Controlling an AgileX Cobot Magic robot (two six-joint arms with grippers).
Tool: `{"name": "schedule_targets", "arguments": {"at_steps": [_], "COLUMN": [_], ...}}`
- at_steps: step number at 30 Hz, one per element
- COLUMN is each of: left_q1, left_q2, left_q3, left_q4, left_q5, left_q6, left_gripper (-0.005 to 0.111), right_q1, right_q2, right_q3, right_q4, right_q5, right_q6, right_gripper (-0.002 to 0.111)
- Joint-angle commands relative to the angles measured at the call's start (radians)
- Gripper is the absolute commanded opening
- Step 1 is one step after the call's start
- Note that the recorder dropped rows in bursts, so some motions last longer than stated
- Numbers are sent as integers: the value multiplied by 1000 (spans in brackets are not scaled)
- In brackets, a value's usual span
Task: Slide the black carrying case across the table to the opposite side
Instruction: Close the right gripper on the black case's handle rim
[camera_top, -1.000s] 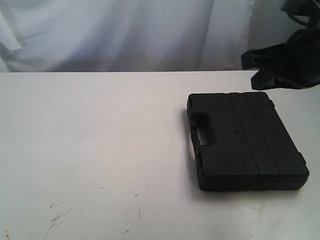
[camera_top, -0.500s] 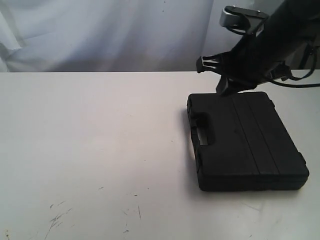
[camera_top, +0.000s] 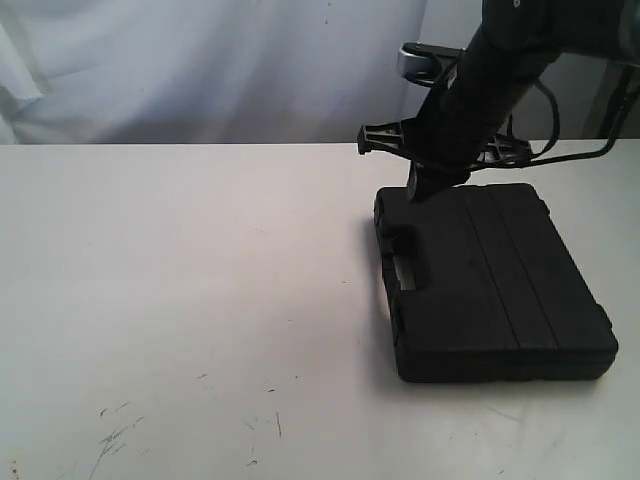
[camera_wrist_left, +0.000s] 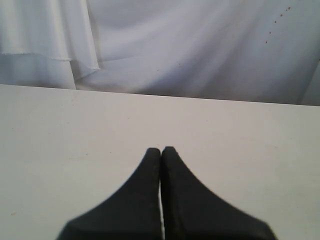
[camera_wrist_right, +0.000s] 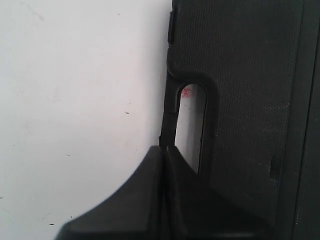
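The flat black case (camera_top: 495, 282) lies on the right part of the white table (camera_top: 180, 280), ribs along its top, its handle slot (camera_top: 405, 268) facing the table's middle. My right gripper (camera_top: 420, 192) is shut with nothing in it, its tip just above the case's far corner on the handle side. In the right wrist view that gripper (camera_wrist_right: 165, 150) points at the case (camera_wrist_right: 245, 85) by the handle slot (camera_wrist_right: 191, 125). My left gripper (camera_wrist_left: 160, 150) is shut over bare table (camera_wrist_left: 75, 135); it does not show in the exterior view.
A white cloth backdrop (camera_top: 220, 60) hangs behind the table's far edge. Small dark scuffs (camera_top: 115, 435) mark the table's near left. The case's right end lies close to the exterior view's right border.
My right arm has swung in from the far right and come down, its shut tip now over the case's far handle-side corner. The case has not moved.
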Motion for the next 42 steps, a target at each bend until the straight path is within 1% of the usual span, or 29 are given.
{"name": "schedule_targets", "arguments": {"at_steps": [1, 10, 13, 15, 17, 19, 21, 22, 26, 27, 28, 30, 35, 42], "left_q1": [0, 0, 0, 0, 0, 0, 0, 0, 0, 0, 0, 0, 0, 0], "left_q2": [-4, -4, -4, -4, -4, -4, -4, -4, -4, -4, -4, -4, -4, -4], "left_q3": [5, 5, 5, 5, 5, 5, 5, 5, 5, 5, 5, 5, 5, 5], "left_q4": [1, 1, 1, 1, 1, 1, 1, 1, 1, 1, 1, 1, 1, 1], "left_q5": [-9, -9, -9, -9, -9, -9, -9, -9, -9, -9, -9, -9, -9, -9], "left_q6": [-3, -3, -3, -3, -3, -3, -3, -3, -3, -3, -3, -3, -3, -3], "left_gripper": [0, 0, 0, 0, 0, 0, 0, 0, 0, 0, 0, 0, 0, 0], "right_q1": [9, 18, 35, 46, 55, 59, 59, 59, 63, 64, 64, 66, 70, 70], "right_q2": [39, 134, 164, 182, 201, 216, 230, 237, 238, 238, 238, 238, 239, 292], "right_q3": [-35, -134, -157, -159, -159, -159, -160, -160, -160, -160, -160, -160, -160, -160], "right_q4": [-13, -13, -15, -52, -106, -135, -136, -119, -108, -103, -88, -35, -41, -47], "right_q5": [4, 56, 70, 80, 100, 116, 126, 126, 97, 84, 77, 56, -2, -3], "right_q6": [4, 23, 34, 62, 116, 152, 161, 158, 126, 120, 120, 120, 139, 139], "right_gripper": [0, 0, 0, 0, 3, 7, 14, 23, 40, 48, 52, 53, 52, 52]}}
